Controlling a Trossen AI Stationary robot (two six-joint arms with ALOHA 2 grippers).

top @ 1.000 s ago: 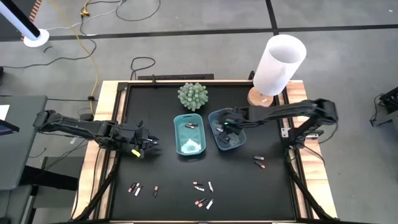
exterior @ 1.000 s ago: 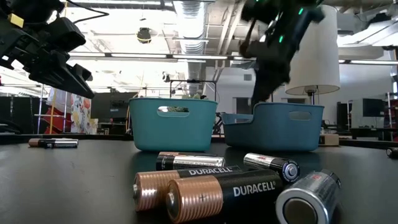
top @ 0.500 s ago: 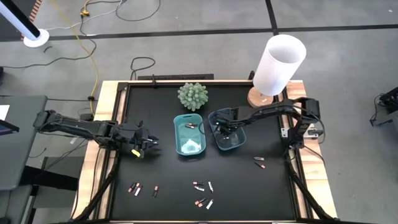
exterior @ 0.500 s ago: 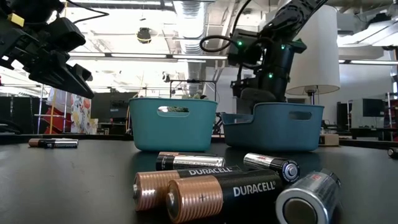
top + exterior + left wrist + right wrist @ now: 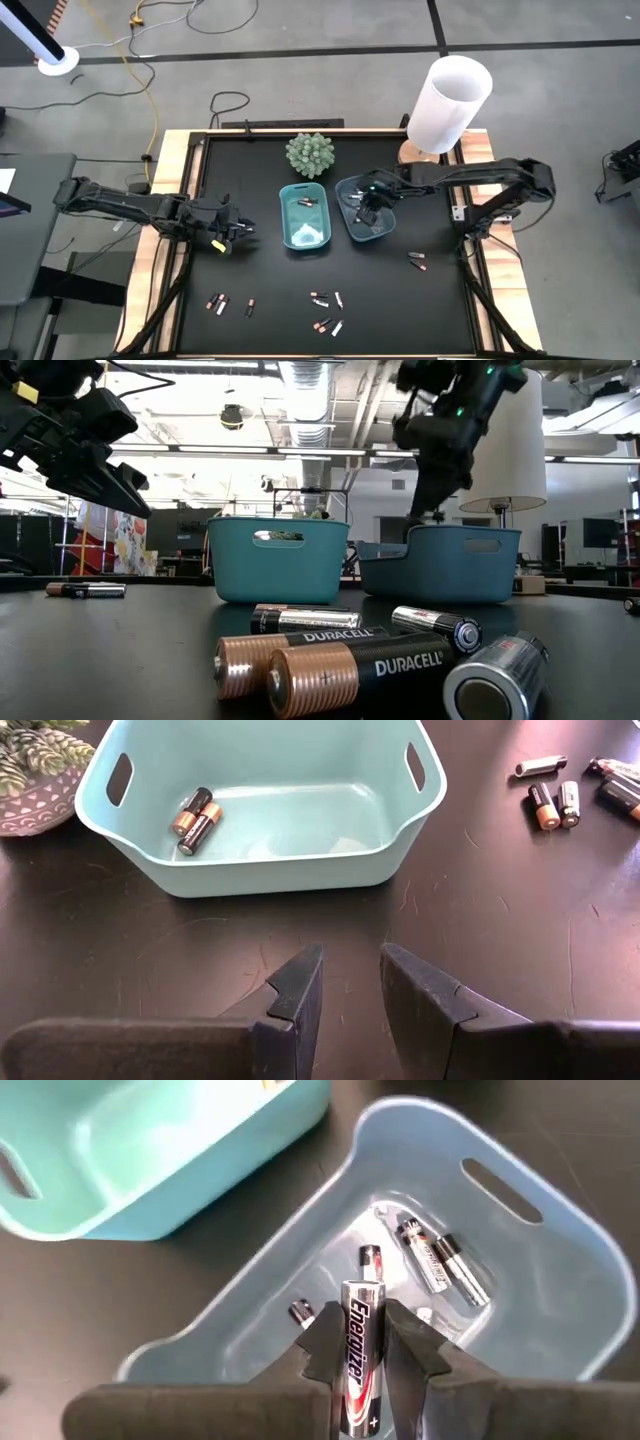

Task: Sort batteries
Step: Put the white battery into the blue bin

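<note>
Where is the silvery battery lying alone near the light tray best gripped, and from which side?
Grip the silvery battery at its middle, from straight above, fingers closing across its round sides. It lies flat on the black table, apart from the dark batteries nearby, so both long sides look free.

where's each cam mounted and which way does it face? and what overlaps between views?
High: overhead, straight down on the table; both arms show, left claw, right claw.
Low: table height, level across batteries toward both trays; arms enter from above.
Left wrist: past its own fingers at the left tray.
Right wrist: own fingers pinching an Energizer cell above the right tray.
Shared: high and left wrist both show the left tray.
</note>
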